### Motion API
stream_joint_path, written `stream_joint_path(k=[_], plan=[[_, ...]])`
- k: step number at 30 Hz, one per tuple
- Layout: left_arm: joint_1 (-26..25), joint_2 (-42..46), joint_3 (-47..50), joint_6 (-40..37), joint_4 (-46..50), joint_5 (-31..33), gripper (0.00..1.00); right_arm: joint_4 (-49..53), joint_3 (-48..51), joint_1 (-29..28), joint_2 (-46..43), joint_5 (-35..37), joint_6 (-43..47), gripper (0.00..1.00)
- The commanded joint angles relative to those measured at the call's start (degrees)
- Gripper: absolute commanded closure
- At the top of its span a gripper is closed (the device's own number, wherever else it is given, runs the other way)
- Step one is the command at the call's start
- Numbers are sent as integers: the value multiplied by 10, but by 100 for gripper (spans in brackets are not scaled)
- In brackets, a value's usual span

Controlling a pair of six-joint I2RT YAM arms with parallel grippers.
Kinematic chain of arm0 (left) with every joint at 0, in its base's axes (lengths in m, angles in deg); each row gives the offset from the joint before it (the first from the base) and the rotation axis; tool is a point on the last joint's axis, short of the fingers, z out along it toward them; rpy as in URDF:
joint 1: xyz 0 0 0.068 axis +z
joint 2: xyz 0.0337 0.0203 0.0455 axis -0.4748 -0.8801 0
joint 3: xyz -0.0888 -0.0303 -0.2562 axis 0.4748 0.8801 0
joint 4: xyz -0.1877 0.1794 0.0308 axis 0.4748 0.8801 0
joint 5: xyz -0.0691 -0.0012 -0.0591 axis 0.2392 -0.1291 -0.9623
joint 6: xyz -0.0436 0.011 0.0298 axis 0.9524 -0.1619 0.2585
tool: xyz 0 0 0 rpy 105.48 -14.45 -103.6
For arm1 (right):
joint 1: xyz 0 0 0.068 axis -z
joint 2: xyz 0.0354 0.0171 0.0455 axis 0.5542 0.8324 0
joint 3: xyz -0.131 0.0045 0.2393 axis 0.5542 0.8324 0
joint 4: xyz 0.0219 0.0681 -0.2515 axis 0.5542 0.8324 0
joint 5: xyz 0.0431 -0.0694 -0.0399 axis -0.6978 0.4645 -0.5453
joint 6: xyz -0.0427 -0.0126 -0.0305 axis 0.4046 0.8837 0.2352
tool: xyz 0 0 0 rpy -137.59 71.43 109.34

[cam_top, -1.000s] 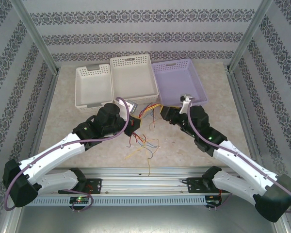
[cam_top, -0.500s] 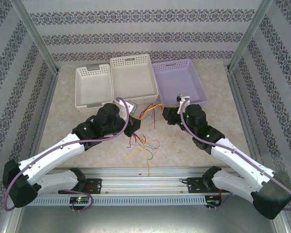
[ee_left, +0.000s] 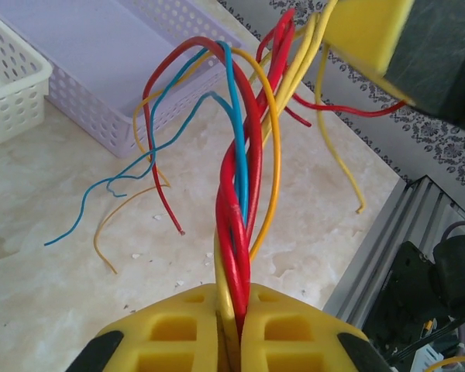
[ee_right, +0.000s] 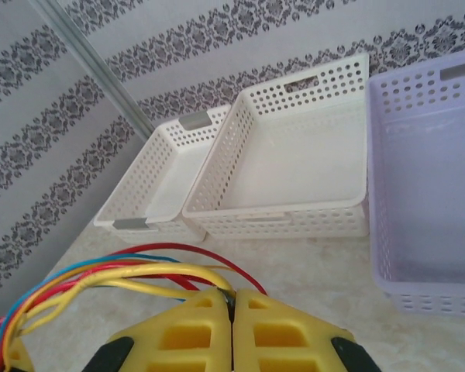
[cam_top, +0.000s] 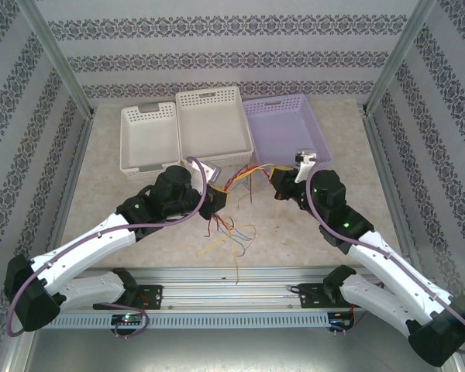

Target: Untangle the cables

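Just in front of the large white perforated plastic basket (cam_top: pixel 208 96), I have the thin red, yellow and blue cables (cam_top: pixel 244 172) strung between my two arms, above the beige marbled tabletop (cam_top: pixel 124 186). My left gripper (cam_top: pixel 217 200) sits straight out from that basket's near wall. On its wrist camera the yellow fingers (ee_left: pixel 178 329) pinch a twisted red and yellow strand of the bundle. My right gripper (cam_top: pixel 279 182) sits off the basket's near right corner, its yellow pads (ee_right: pixel 174 314) pressed together with cables caught in the seam. Loose ends trail onto the table further out from the basket. A lavender perforated basket (cam_top: pixel 279 103) stands just beside its right wall and a smaller white basket (cam_top: pixel 149 110) beside its left.
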Motion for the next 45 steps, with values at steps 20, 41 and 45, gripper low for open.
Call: stream_joint_path(k=[20, 41, 45], plan=[[-3, 28, 53, 31, -139, -54, 24, -62, -5, 75, -50, -183, -18, 100], [32, -17, 6, 138, -260, -179, 2, -37, -14, 25, -16, -238, 53, 100], [32, -45, -17, 134, -239, -193, 0, -38, -19, 10, -9, -227, 61, 100]])
